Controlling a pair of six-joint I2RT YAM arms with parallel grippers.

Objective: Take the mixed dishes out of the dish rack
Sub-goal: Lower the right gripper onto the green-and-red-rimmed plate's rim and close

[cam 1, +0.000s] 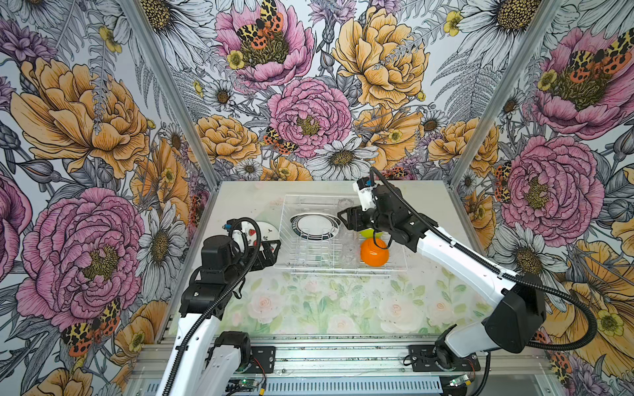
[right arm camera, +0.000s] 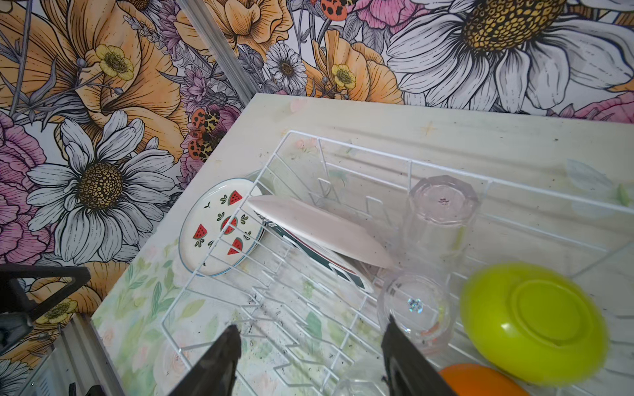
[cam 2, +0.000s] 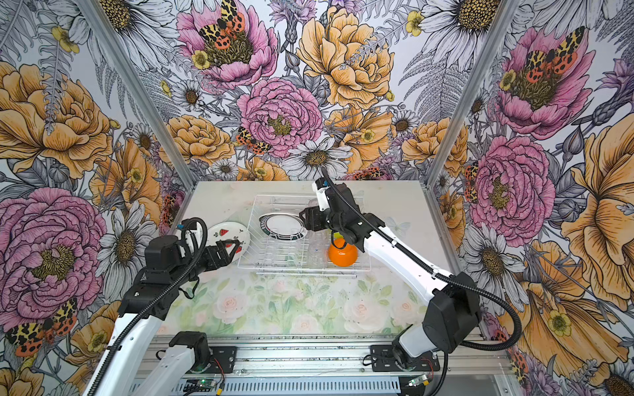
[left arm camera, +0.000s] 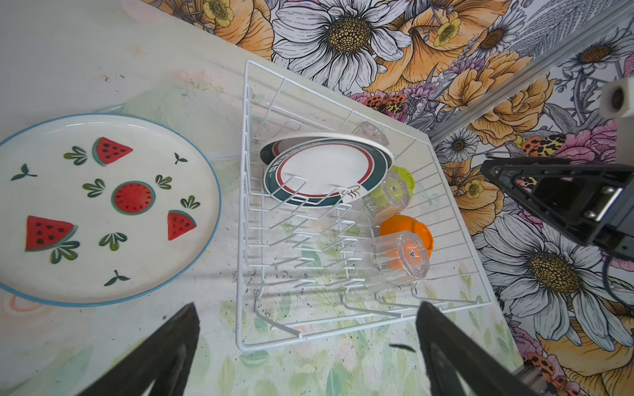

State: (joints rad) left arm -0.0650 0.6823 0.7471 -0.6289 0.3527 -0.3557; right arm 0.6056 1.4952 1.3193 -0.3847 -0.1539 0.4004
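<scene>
The fingers (right arm camera: 219, 363) of the right gripper (right arm camera: 312, 329) are seen parted to a middling width, with nothing held between them; one of them is seen against the middle clear tumbler (right arm camera: 415, 305) in the right wrist view, though whether contact is made cannot be told. The left gripper (left arm camera: 307, 308) is spread fully and is likewise empty, held just beside the left side of the dish rack (left arm camera: 302, 247). A plate pick is judged to be the step in hand: the jaws should be brought down astride the rim of a leaning plate and closed on it. Little room is offered, since the plates lean close together beside the clear tumblers; a straight lift is advised. The orange bowl (cam 1: 374, 252) is also racked. The watermelon plate (left arm camera: 103, 205) is already laid on the table (cam 1: 343, 308) beside the rack, and open table is left in front
</scene>
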